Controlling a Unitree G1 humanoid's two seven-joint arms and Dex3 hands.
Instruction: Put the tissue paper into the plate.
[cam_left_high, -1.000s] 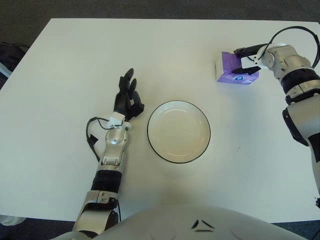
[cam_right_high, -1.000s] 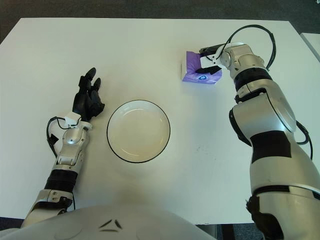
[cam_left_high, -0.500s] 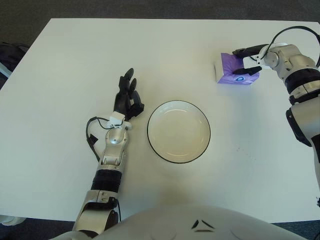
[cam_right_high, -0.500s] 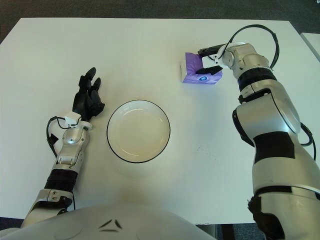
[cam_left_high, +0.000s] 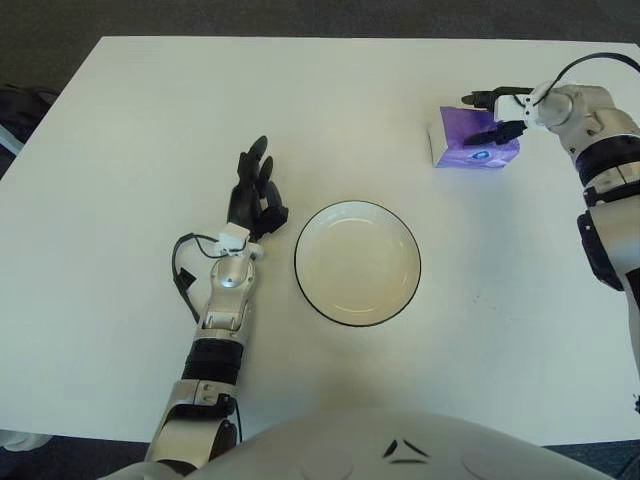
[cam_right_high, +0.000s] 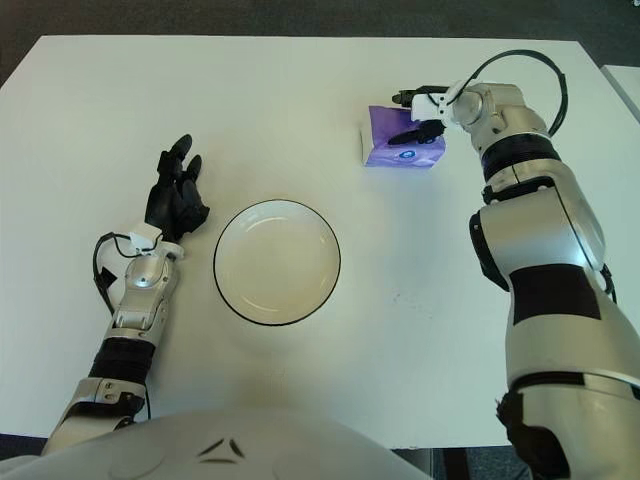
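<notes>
Right of & beyond the plate (cam_left_high: 357, 263): purple tissue pack (cam_left_high: 470, 144), right hand (cam_left_high: 500, 112) on it, fingers straddling, not clamped. Left hand (cam_left_high: 256, 194) idle, fingers relaxed.

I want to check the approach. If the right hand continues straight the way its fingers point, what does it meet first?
Probably the tissue pack: the right hand's fingers already point across its top. Whether they touch is unclear.

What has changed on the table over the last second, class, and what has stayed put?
The right hand has drawn back a little toward the robot's right, its fingers still over the purple tissue pack; whether they grip it is unclear. The pack, the plate and the left hand left of the plate have not moved.
</notes>
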